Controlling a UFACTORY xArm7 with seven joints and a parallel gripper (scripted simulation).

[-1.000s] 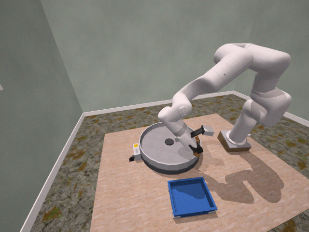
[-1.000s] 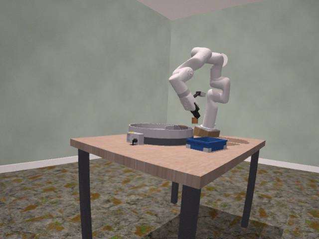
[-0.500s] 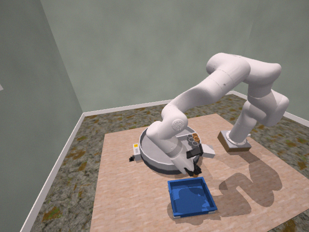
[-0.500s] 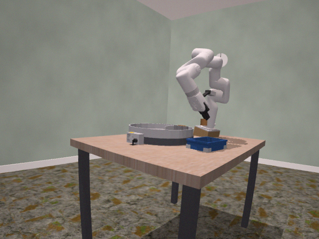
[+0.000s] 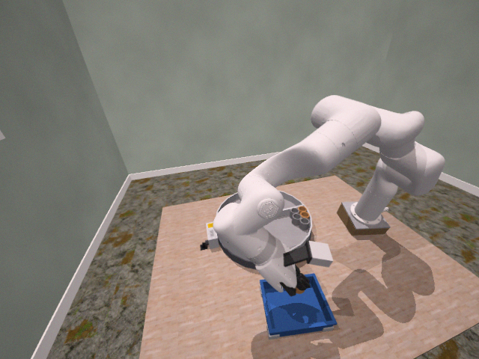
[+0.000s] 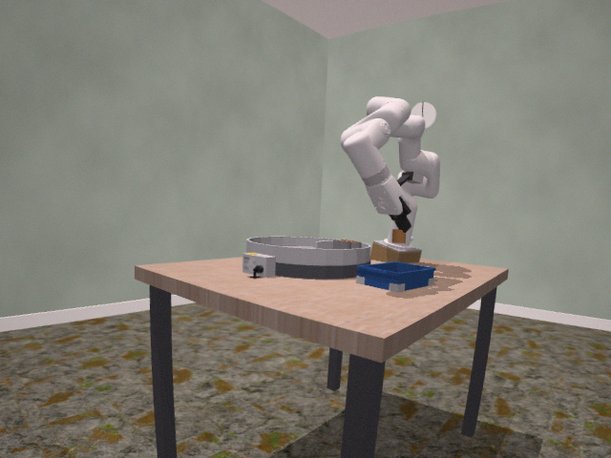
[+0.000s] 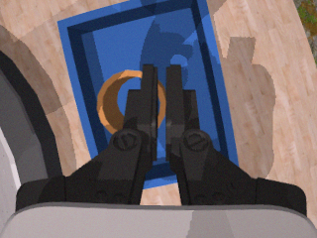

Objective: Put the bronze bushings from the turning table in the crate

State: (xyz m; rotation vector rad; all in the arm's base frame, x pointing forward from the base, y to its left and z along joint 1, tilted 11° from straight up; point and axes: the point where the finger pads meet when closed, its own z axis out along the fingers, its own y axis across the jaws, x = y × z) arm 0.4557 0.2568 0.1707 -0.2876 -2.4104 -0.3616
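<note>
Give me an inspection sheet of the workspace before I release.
Surface: wooden table, carrying the turning table, the crate and the arm's base.
Job's things: one bronze bushing hangs in the gripper, over the blue crate and above its rim; nothing seen in the crate's visible part. On the turning table, a cluster of steel bushings with at least one bronze one beside them.
Clutter: a small grey control box beside the turning table.
Grippers: gripper shut, pinching the bronze bushing's wall.
Cables: nothing seen.
Surroundings: green walls, mottled floor; nothing seen near the table.
</note>
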